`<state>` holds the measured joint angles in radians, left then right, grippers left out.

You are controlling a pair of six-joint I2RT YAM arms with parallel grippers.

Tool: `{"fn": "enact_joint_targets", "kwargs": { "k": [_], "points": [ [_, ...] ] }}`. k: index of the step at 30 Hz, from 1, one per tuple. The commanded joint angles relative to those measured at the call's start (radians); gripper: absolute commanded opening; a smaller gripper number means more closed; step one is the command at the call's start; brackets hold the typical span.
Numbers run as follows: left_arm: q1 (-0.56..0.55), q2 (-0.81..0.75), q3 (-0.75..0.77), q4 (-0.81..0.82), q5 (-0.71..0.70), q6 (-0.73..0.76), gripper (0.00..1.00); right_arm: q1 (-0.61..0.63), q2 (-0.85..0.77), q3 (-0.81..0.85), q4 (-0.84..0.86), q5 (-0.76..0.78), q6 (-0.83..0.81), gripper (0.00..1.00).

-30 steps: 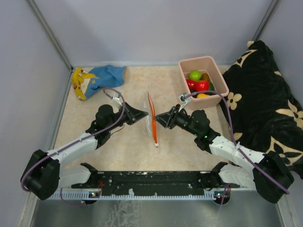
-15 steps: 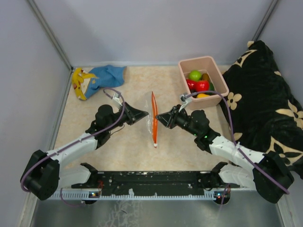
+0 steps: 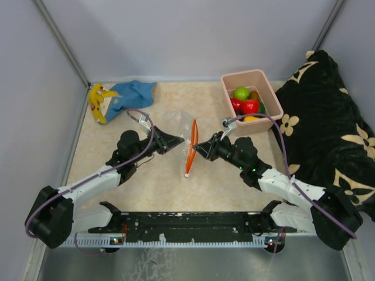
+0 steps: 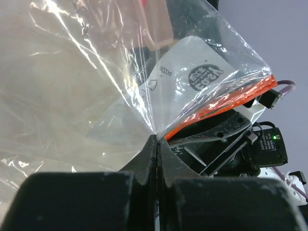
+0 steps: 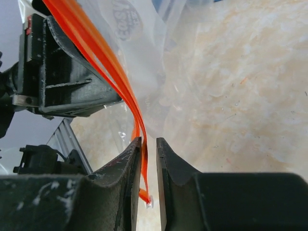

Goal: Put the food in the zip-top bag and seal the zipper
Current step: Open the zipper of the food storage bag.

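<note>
The zip-top bag hangs clear and crumpled between my two grippers at the middle of the table. My left gripper is shut on the bag's thin plastic just below the zipper. The red-orange zipper runs down between the fingers of my right gripper. Those fingers stand a narrow gap apart; the strip lies against the left one, clear of the other. The food, red, green and yellow-orange toy fruits, lies in the pink tub at the back right.
A blue cloth with a yellow and white printed part lies at the back left corner. A black flowered cloth fills the right side beside the tub. Grey walls close in the table on three sides.
The zipper has tipped, its top now leaning right and its lower end left. The clear bag body has spread up and out behind my left gripper. Both arms have barely shifted.
</note>
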<state>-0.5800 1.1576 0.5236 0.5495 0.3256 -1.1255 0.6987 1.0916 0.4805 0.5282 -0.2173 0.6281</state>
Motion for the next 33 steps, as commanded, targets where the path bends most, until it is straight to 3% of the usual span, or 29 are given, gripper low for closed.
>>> {"fn": "enact_joint_targets", "kwargs": {
  "k": [1, 10, 22, 24, 27, 33],
  "points": [
    [-0.007, -0.028, -0.021, 0.058, 0.008, -0.020, 0.00, 0.011, -0.016, -0.021, 0.012, 0.044, -0.030, 0.18],
    [-0.007, -0.031, -0.019, 0.069, 0.019, -0.031, 0.00, 0.010, -0.024, -0.037, 0.018, 0.041, -0.036, 0.17],
    [-0.031, -0.009, -0.031, 0.111, 0.025, -0.056, 0.00, 0.010, 0.050, -0.012, 0.130, -0.034, 0.011, 0.25],
    [-0.033, -0.006, -0.034, 0.125, 0.031, -0.062, 0.00, 0.010, 0.054, -0.013, 0.129, -0.027, 0.009, 0.19],
    [-0.034, -0.015, -0.033, 0.117, 0.025, -0.055, 0.00, 0.010, 0.038, -0.012, 0.086, 0.013, -0.009, 0.00],
    [-0.034, -0.049, -0.022, 0.029, -0.013, 0.013, 0.00, 0.011, -0.038, -0.011, -0.049, 0.107, -0.075, 0.00]
  ]
}}
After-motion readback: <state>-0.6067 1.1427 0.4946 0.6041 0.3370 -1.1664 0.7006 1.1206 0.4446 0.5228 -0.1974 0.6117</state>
